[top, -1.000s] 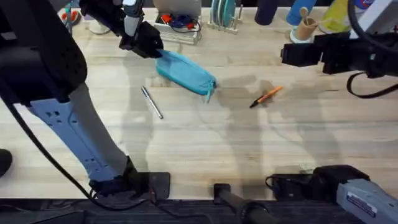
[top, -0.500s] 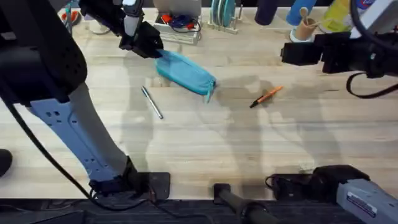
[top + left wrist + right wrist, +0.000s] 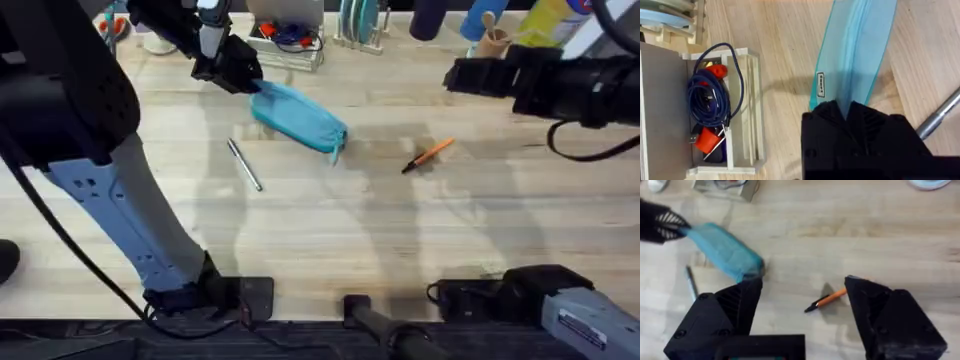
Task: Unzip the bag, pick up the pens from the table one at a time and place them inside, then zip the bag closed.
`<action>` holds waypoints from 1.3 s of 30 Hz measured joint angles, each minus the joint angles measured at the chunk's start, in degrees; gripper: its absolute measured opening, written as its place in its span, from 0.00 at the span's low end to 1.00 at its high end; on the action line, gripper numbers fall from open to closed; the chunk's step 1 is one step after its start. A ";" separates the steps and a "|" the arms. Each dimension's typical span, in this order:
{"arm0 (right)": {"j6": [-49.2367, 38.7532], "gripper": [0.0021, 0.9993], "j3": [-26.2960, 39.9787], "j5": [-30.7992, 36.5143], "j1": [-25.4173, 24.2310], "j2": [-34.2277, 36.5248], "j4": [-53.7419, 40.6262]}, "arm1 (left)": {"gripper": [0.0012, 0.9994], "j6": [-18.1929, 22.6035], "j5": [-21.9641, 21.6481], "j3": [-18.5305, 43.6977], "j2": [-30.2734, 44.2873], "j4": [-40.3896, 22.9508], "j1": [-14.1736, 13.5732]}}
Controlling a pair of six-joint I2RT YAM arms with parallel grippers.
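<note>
Bag: turquoise fabric pouch, oblong, lying at a slant on the counter toward its far edge, left of middle. Small label near one end, seen in the left wrist view. A pull tab hangs at the end nearer the orange pen.

Left tool: black fingers closed together, clamped on the bag's far-left end.

Right tool: fingers wide apart, holding nothing, raised over the counter's far right part, well apart from the bag.

Silver pen: lies flat just beside the bag, on its near side. Orange pen, dark tip: lies flat to the right of the bag, apart from it, nothing lying between them.

Behind the bag, at the far edge: a wooden tray holding a coiled blue cable.
</note>
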 joint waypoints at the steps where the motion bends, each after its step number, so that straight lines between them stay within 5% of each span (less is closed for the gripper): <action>1: 0.22 1.00 0.00 -0.34 0.52 0.10 -0.65 | 0.04 0.00 0.00 0.00 0.00 0.00 0.00; 28: 7.26 1.00 0.02 -2.72 21.34 15.37 0.79 | 0.04 0.00 0.02 0.00 0.00 -0.02 0.00; 39: 8.49 1.00 0.02 -2.80 24.62 23.59 8.88 | 0.04 -0.01 0.02 0.00 0.00 -0.02 0.00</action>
